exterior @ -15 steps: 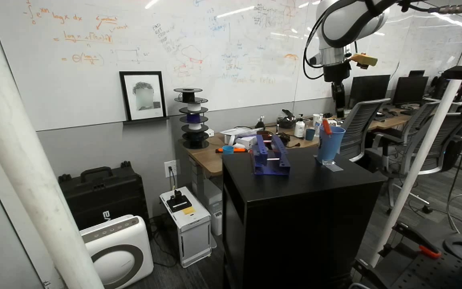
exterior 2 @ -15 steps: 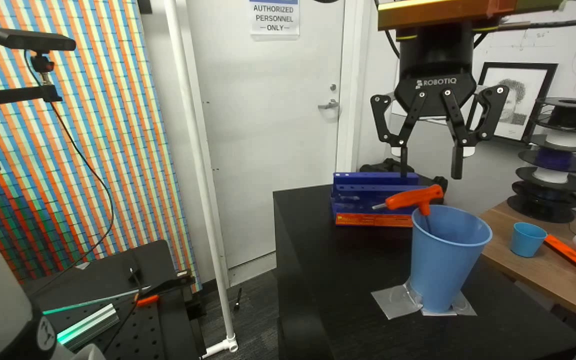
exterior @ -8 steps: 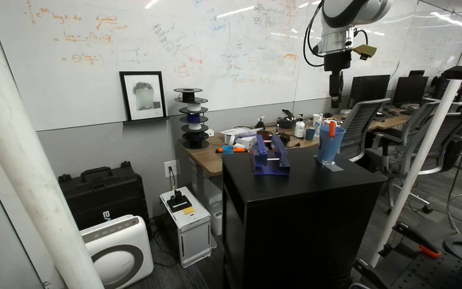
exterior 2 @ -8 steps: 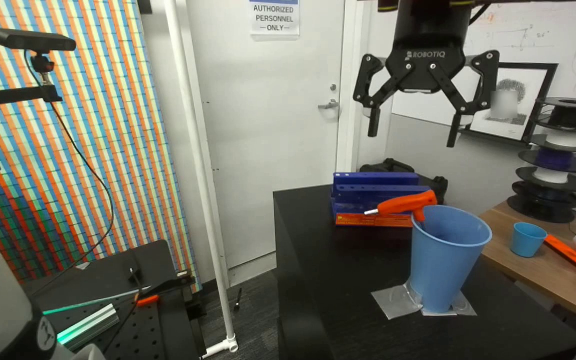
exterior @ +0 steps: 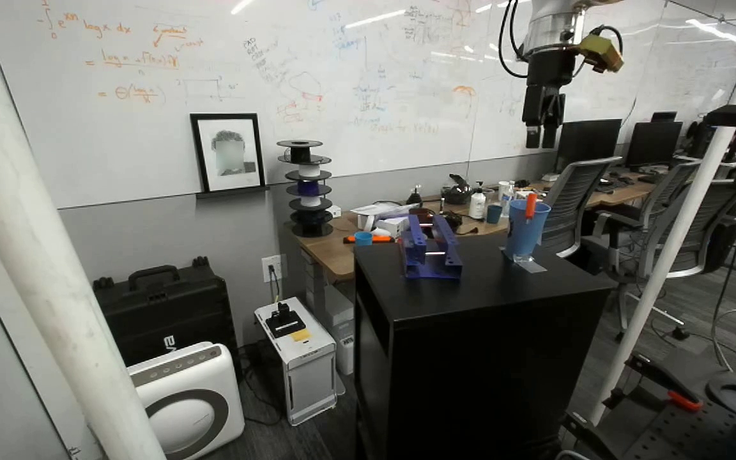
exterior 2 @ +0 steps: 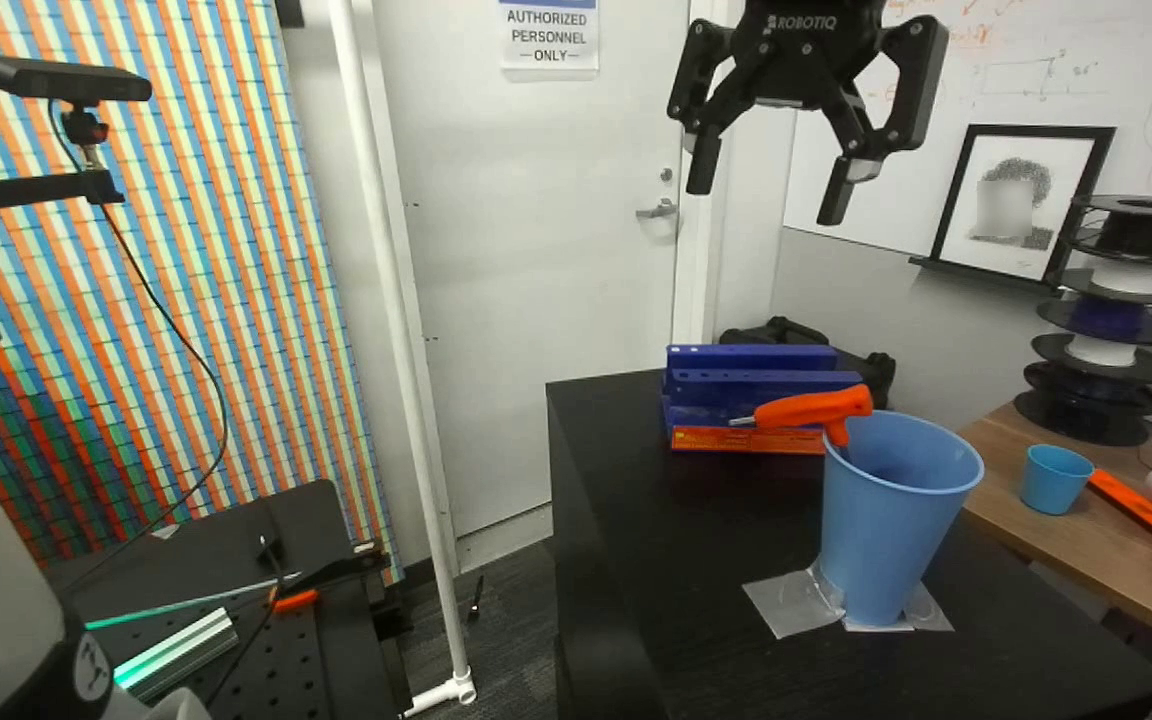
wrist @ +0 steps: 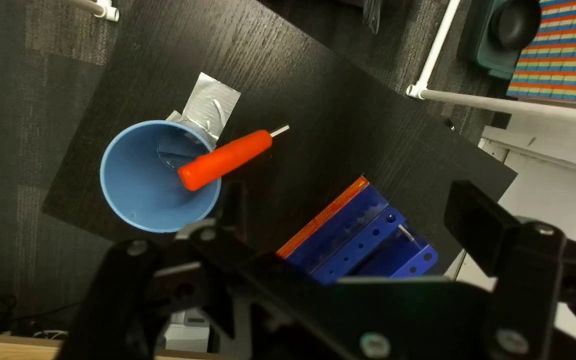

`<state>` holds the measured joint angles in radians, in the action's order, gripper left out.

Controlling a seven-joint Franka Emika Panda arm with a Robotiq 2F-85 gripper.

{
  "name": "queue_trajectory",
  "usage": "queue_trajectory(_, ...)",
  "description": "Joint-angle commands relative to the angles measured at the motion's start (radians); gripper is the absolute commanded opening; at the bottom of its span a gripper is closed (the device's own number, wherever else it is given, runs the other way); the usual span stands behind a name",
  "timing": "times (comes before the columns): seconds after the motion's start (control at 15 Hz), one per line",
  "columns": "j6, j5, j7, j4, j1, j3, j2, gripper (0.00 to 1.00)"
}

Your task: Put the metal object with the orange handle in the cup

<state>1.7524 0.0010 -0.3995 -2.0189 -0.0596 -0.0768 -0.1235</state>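
The tall light blue cup stands upright on the black cabinet, in both exterior views. The metal object with the orange handle hangs on the cup's rim. Part of its handle dips inside the mouth, while the rest sticks out past the wall and ends in a short bare metal tip. From above, the wrist view shows the orange handle crossing the edge of the cup; what lies below it in the cup is partly hidden. My gripper is high above the cabinet, fingers spread wide, holding nothing and apart from cup and tool.
A chunky dark blue holder with an orange strip sits beside the cup on the black cabinet. Silver tape is stuck at the cup's base. A wooden desk bears a small blue cup. White poles stand around.
The fingers have spread apart and let go of the tool. My gripper has risen well above the cup and turned somewhat. The orange handle has settled lower and tipped outward on the rim.
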Motion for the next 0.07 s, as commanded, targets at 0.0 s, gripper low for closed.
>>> queue_trajectory(0.0, -0.002, 0.002, 0.002, -0.001, 0.004, -0.004, 0.000, 1.00)
